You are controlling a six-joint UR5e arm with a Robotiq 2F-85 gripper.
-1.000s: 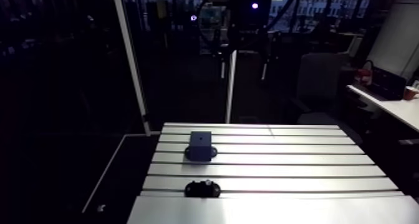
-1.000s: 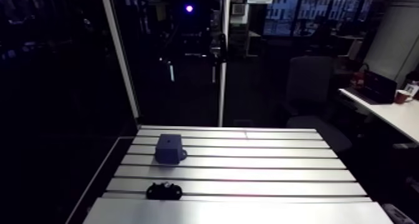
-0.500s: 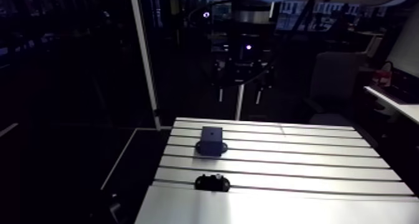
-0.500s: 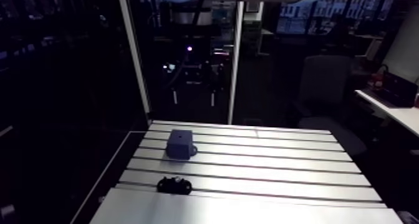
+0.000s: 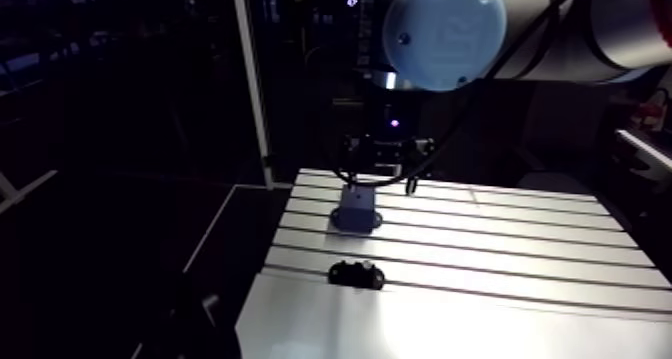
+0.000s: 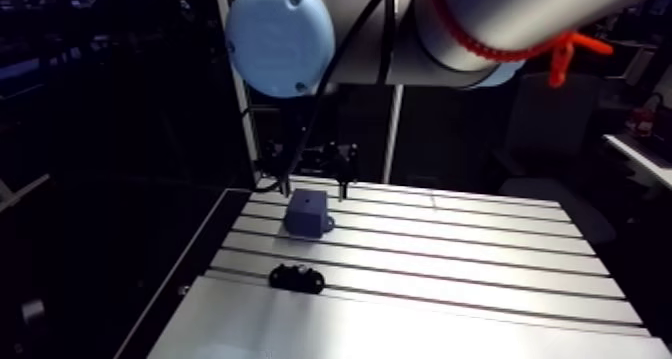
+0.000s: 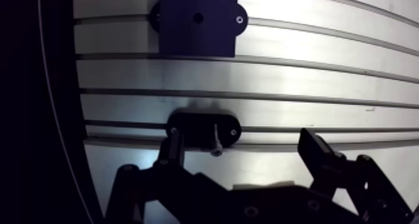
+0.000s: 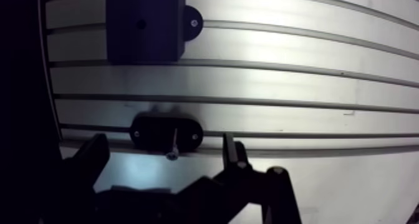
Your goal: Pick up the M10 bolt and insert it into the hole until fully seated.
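Observation:
A dark blue block with a small hole in its top sits bolted to the slotted aluminium table. Closer to the gripper lies a black oval holder, and a slim bolt stands in it, its head towards the gripper. My gripper is open and holds nothing. One of its fingers is just beside the holder, the other is well off to the side. In the arm view the gripper hangs high above the table's front part, on the near side of the block; the holder is also nearer the front.
The table's left edge drops into a dark gap beside the block and holder. A white upright post stands behind the table's far left corner. The arm's own blue-capped joint fills the upper arm view.
The camera has moved with the arm, so the whole scene has shifted. The gripper has come down but is still well above the table, in front of the block.

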